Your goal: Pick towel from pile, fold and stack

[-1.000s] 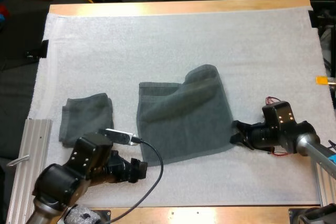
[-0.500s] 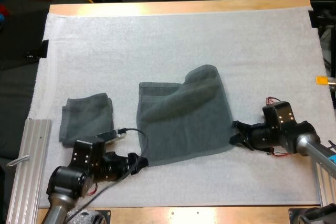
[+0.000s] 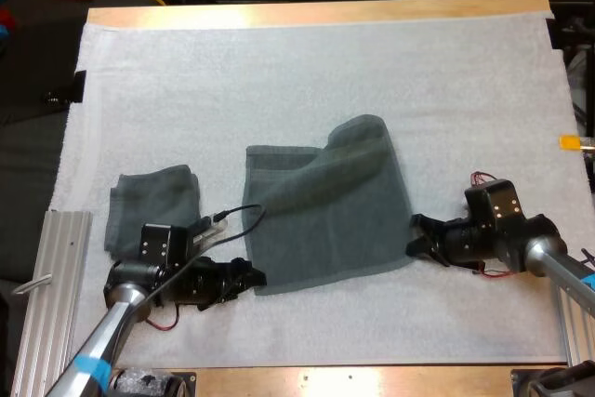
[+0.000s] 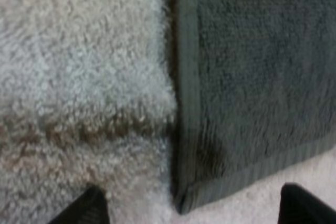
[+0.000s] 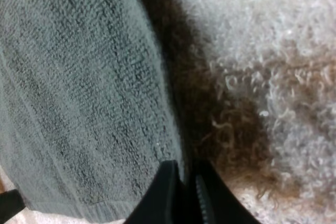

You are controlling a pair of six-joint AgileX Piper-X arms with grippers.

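Observation:
A dark grey-green towel [image 3: 325, 206] lies partly spread in the middle of the mat, its far right part doubled over. A small folded towel [image 3: 153, 204] rests to its left. My left gripper [image 3: 253, 278] sits low at the spread towel's near left corner. In the left wrist view its fingers [image 4: 89, 208] stand wide apart, open [image 4: 191, 211], with the hemmed corner [image 4: 184, 198] between them. My right gripper [image 3: 413, 237] is at the towel's near right edge. Its fingertips [image 5: 165, 192] sit close together on the towel's edge [image 5: 157, 108], shut [image 5: 186, 195] on it.
A ribbed metal rail [image 3: 51, 304] lies along the mat's near left side, close beside my left arm. The white mat [image 3: 279, 72] stretches bare beyond the towels to the far wooden edge [image 3: 316, 12].
My left arm has sunk to the mat and slid right, bringing its gripper to the spread towel's near left corner. The right gripper and both towels have stayed put.

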